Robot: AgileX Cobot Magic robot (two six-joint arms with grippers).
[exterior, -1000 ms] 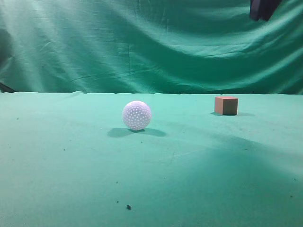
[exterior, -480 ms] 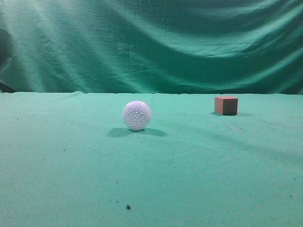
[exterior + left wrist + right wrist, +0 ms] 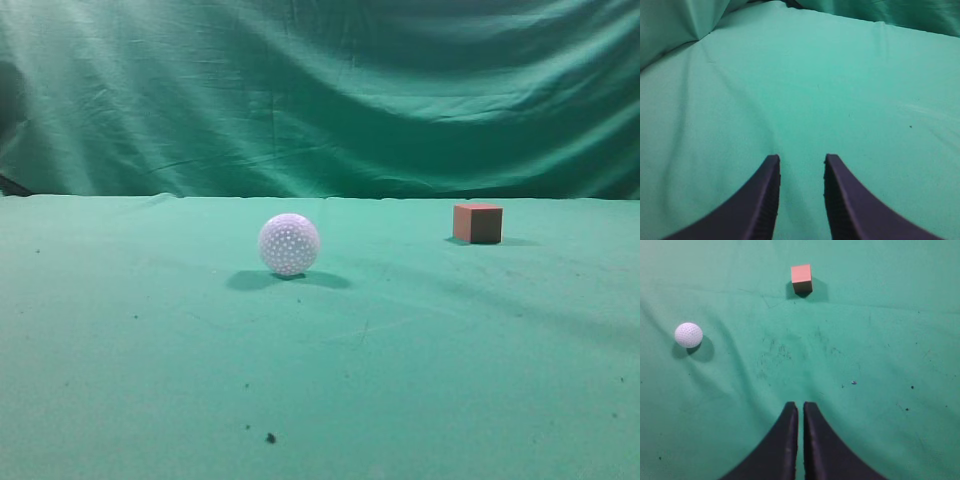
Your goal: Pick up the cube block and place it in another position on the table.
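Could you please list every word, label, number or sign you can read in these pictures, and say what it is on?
None: no view shows readable text. The cube block has plain faces, the white ball only dimples, and the table only dark specks.

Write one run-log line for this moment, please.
cube block: on table, untouched | ball: apart, to its left | right gripper: shut, empty, high above | left gripper: open, empty
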